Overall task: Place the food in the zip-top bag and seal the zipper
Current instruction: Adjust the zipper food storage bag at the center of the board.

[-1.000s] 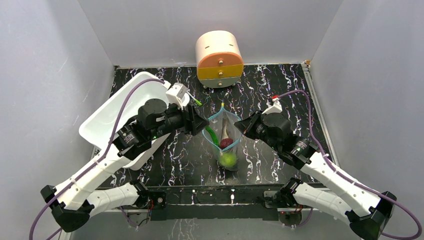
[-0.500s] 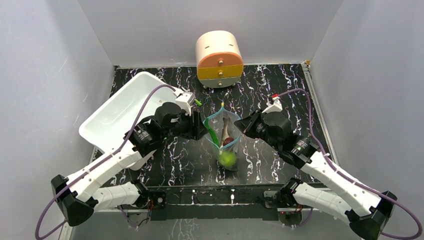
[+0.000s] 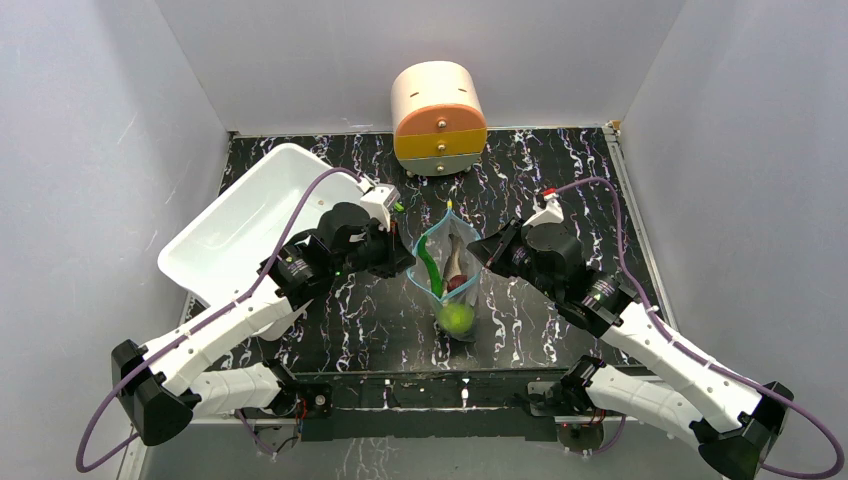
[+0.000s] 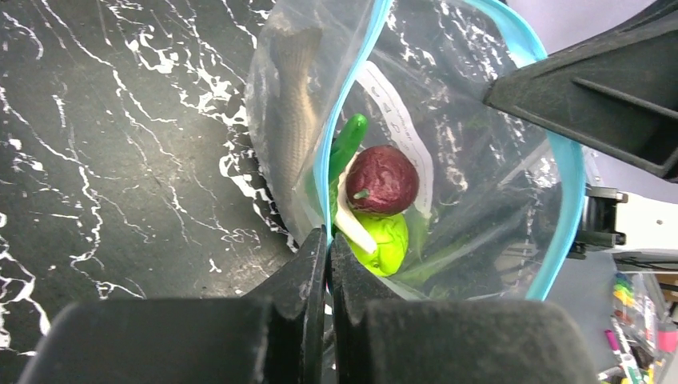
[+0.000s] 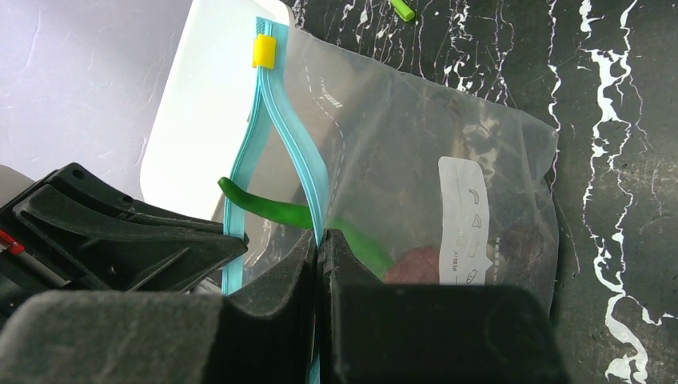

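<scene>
Black marbled surface lies under the zip-top bag, which hangs between both arms. The left gripper and right gripper are each pinched together on opposite lips of the zipper. Its long axis runs away from both, and the green pepper crosses it, poking out toward the left gripper and likely blocking closure.
</scene>
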Robot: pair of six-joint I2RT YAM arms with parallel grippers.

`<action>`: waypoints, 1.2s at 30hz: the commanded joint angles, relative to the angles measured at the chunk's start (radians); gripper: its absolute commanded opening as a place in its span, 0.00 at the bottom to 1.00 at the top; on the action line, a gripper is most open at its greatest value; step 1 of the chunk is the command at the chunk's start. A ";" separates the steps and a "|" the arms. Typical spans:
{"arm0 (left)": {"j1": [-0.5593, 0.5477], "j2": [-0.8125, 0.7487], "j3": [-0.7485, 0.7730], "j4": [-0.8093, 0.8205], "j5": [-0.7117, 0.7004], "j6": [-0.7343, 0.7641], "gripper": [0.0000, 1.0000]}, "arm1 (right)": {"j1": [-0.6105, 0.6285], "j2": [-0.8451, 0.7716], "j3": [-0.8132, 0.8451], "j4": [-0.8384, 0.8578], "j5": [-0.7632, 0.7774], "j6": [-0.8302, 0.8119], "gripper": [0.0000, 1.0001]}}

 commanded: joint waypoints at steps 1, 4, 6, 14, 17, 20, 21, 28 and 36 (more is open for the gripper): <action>-0.004 -0.044 0.062 0.060 0.104 -0.042 0.00 | 0.001 -0.003 0.046 0.051 -0.015 0.018 0.00; -0.005 -0.070 0.065 0.242 0.233 -0.110 0.00 | 0.000 0.031 0.058 0.070 -0.052 0.019 0.00; -0.006 -0.072 0.038 0.333 0.291 -0.155 0.00 | 0.001 0.066 0.085 0.062 -0.071 0.017 0.00; -0.014 -0.041 0.030 0.241 0.293 -0.085 0.00 | 0.001 0.082 0.179 0.025 -0.014 0.059 0.00; -0.014 -0.058 0.038 0.145 0.222 -0.033 0.00 | 0.001 0.061 0.180 -0.008 0.040 0.083 0.00; -0.014 -0.080 0.028 0.137 0.212 -0.027 0.00 | 0.001 0.064 0.140 -0.051 0.052 0.089 0.00; -0.014 -0.086 0.020 0.161 0.222 -0.037 0.00 | 0.000 0.064 0.123 -0.051 0.039 0.093 0.00; -0.014 -0.051 -0.013 0.303 0.293 -0.080 0.00 | 0.002 0.058 0.083 0.018 -0.087 0.093 0.00; -0.014 0.013 -0.045 0.410 0.343 -0.117 0.00 | 0.004 0.112 0.152 -0.048 -0.132 -0.017 0.02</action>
